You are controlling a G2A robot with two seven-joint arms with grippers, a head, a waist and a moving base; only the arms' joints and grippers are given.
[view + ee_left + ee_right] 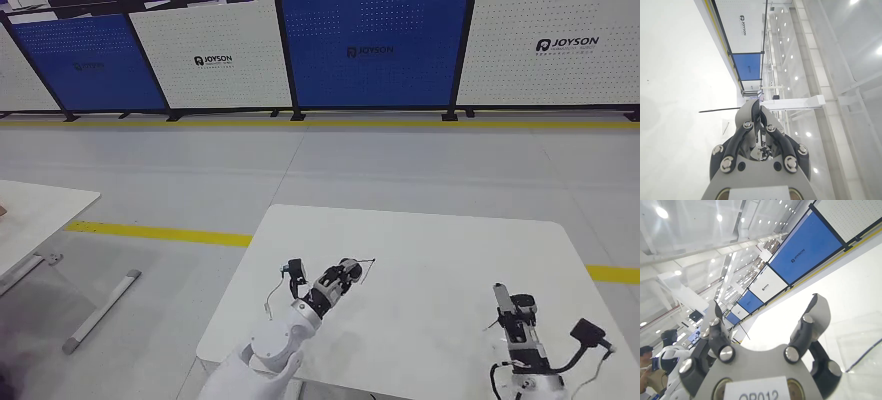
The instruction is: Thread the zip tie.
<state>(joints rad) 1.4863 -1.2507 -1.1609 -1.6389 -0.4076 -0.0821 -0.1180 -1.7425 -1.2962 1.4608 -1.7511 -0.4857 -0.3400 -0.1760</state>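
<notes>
- We see the zip tie point(719, 109) as plain black, a thin dark line.
- The tabletop point(440, 270) is plain white, with no pattern.
- The left hand point(760, 106) has light grey shells, black links, silver bolts and black ribbed pads.
- The right hand point(763, 300) shows us the same grey, black and silver.
- The floor point(300, 170) is pale grey, crossed by a yellow stripe point(160, 233).
- Behind, we see blue panels point(375, 50) and white panels point(210, 55), finely dotted and framed in black.
</notes>
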